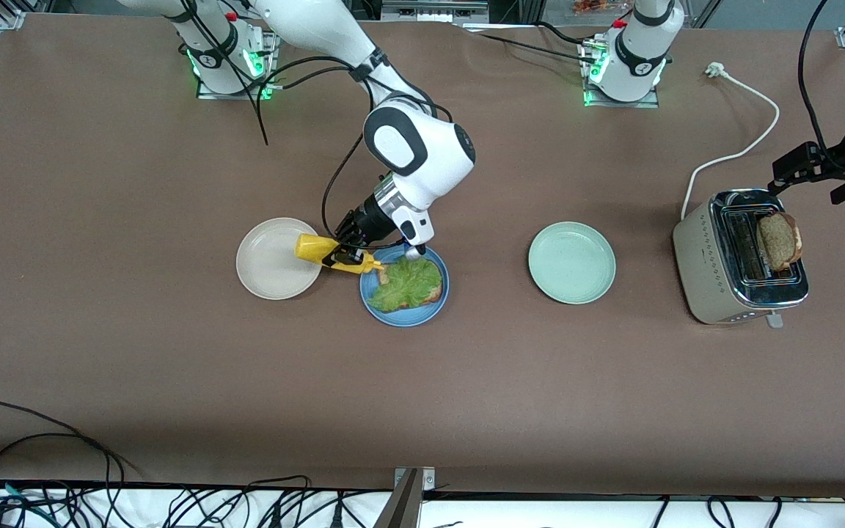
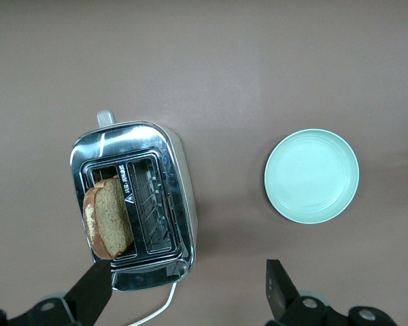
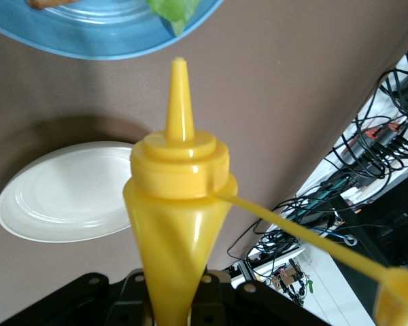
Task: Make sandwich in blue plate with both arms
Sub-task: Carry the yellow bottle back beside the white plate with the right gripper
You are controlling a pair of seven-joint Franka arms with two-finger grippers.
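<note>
Sauce time! The right claw is clamped on a yellow squeeze bottle, tipped nearly flat, its nozzle just over the rim of the blue plate. On that plate lies one slice of bread with a ruffled lettuce leaf on top, so this is an open-faced sandwich, half built. In the right wrist view the bottle has its cap flipped off on its tether and the tip aimed at the plate's edge; I see no sauce on the leaf, though the angle is poor, so I won't swear to it.

At the left arm's end of the worktop, the left claw hangs above the toaster, fingers spread wide apart, holding nothing. The second bread slice stands up out of one slot.

My read: the next move calls for the bottle carried away from the blue plate toward the beige-white one and let go, then the left claw dropping to pinch that toast by its faces and carry it to the blue plate.

The count: three plates, namely one blue, one beige-white, one pale green, the last two bare. Two bread slices, one leaf, one bottle, one toaster.
</note>
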